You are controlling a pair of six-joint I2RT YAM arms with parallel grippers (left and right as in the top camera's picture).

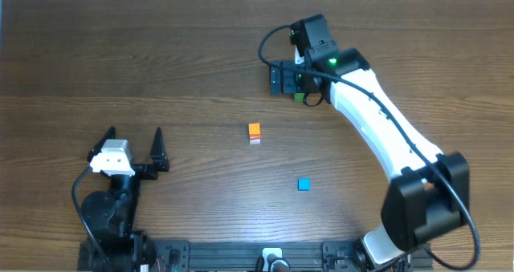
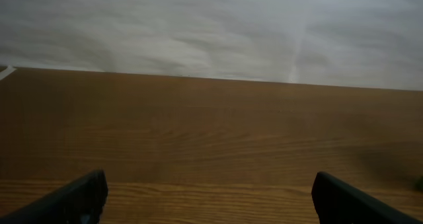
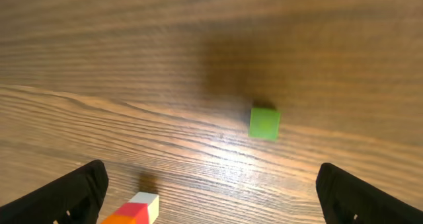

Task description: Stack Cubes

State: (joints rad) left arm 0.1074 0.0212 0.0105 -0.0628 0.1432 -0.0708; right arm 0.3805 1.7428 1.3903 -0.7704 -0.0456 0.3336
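Picking up the green cube (image 3: 264, 123), which lies toward the tabletop's far edge, seems the step in hand: the right gripper (image 3: 211, 184) hangs above it, fingers spread wide. Next it must centre, descend, close, then carry it to the orange-topped stack (image 1: 254, 132). The left gripper (image 1: 133, 136) sits open.

The brown wooden table (image 1: 161, 55) is showing darker streaked grain. A small green cube (image 3: 264, 123) is showing one plain colour, and so is a small blue cube (image 1: 303, 184). A small orange cube (image 1: 254, 128) is sitting on a small red cube atop a small white cube (image 3: 147, 204). The white-shelled right arm (image 1: 377, 115) is showing black joints.
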